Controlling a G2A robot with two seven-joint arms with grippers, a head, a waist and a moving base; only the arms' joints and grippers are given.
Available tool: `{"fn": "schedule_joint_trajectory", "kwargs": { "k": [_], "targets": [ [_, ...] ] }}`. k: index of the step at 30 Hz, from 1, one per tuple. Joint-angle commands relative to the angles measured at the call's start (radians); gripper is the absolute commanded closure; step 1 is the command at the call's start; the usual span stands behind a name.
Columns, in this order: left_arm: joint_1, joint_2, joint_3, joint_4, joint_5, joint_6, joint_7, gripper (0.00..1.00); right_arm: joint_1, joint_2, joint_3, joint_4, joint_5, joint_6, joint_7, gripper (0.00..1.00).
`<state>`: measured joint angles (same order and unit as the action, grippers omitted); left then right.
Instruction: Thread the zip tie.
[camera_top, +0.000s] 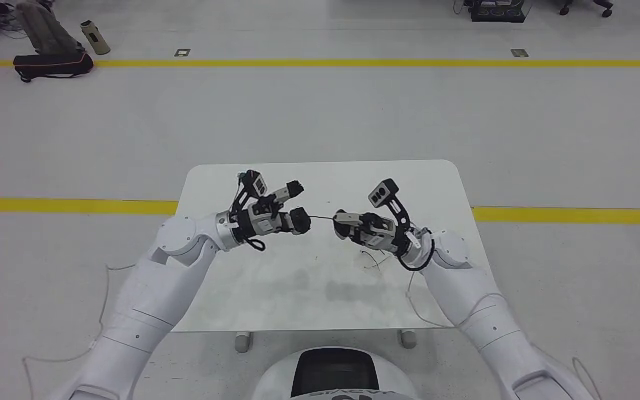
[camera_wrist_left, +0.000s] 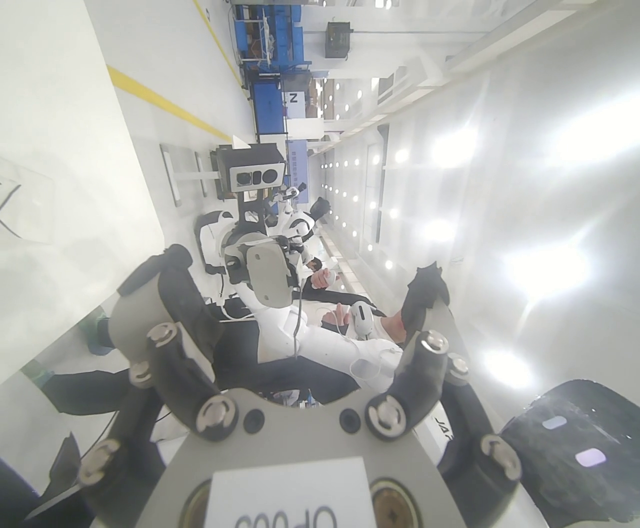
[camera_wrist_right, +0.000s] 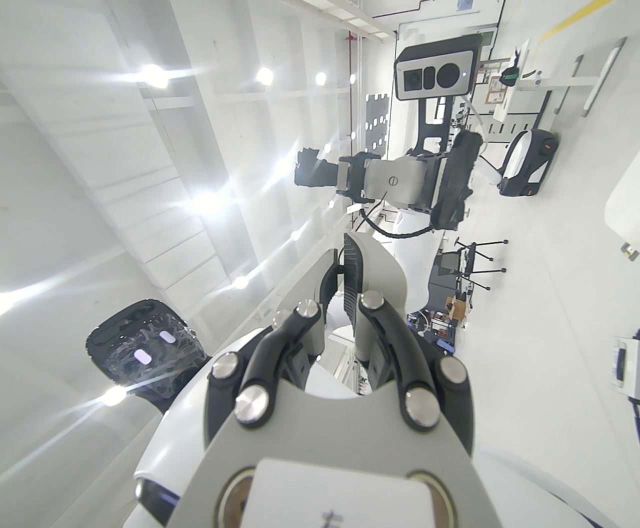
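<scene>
bright, even light; ceiling lamps (camera_wrist_right: 207, 200) flare; wrist views fisheye-warped

Right gripper (camera_wrist_right: 341, 260) sitting in the foreground, jaws standing nearly closed, only a thin dark slit showing between the pads (camera_wrist_right: 352, 280). Farther off, left gripper (camera_wrist_right: 387, 175) hanging side-on, its black fingers (camera_wrist_right: 315, 167) spreading wide apart, its wrist camera (camera_wrist_right: 434, 75) riding on a black bracket. Ceiling lights (camera_wrist_right: 207, 200) glaring behind. Yellow line (camera_wrist_right: 575, 20) running across the distant floor.
</scene>
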<state>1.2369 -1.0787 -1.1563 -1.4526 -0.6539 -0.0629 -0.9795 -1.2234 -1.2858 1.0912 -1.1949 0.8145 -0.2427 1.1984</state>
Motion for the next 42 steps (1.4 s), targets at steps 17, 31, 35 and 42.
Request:
{"fn": "schedule_joint_trajectory", "kwargs": {
  "k": [17, 31, 35, 42],
  "targets": [
    [-0.004, 0.009, 0.0, -0.005, 0.044, -0.007, -0.029, 0.0, 0.008, 0.006, 0.011, 0.01, -0.012, 0.028, 0.03, 1.0],
    [-0.004, 0.009, 0.0, -0.005, 0.044, -0.007, -0.029, 0.0, -0.013, 0.013, 0.019, -0.027, -0.043, 0.031, 0.004, 1.0],
    [-0.004, 0.009, 0.0, -0.005, 0.044, -0.007, -0.029, 0.0, -0.013, 0.013, 0.019, -0.027, -0.043, 0.031, 0.004, 1.0],
    [-0.004, 0.009, 0.016, -0.019, 0.046, 0.021, -0.038, 0.0, -0.026, 0.015, 0.019, -0.05, -0.062, 0.039, -0.027, 1.0]
  ]
}}
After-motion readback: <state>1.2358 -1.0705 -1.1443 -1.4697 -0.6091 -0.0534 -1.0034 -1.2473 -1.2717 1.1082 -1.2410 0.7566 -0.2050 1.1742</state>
